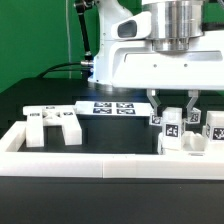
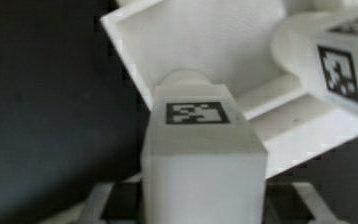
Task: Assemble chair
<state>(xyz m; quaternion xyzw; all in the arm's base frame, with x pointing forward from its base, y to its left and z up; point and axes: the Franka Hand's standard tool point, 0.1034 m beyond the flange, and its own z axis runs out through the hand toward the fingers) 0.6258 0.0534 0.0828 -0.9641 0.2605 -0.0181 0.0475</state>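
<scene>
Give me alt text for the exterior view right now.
The gripper is shut on a tagged white chair part at the exterior view's right. The marker board lies behind; another chair piece sits left, inside the border rail.

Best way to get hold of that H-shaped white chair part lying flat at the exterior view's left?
Probably from straight above, closing the pincer across the crossbar of the H-shaped part. It lies flat and apart from the other pieces, and the open notches on both sides of the bar look wide enough for the fingers. The border rail in front makes a low side approach awkward.
</scene>
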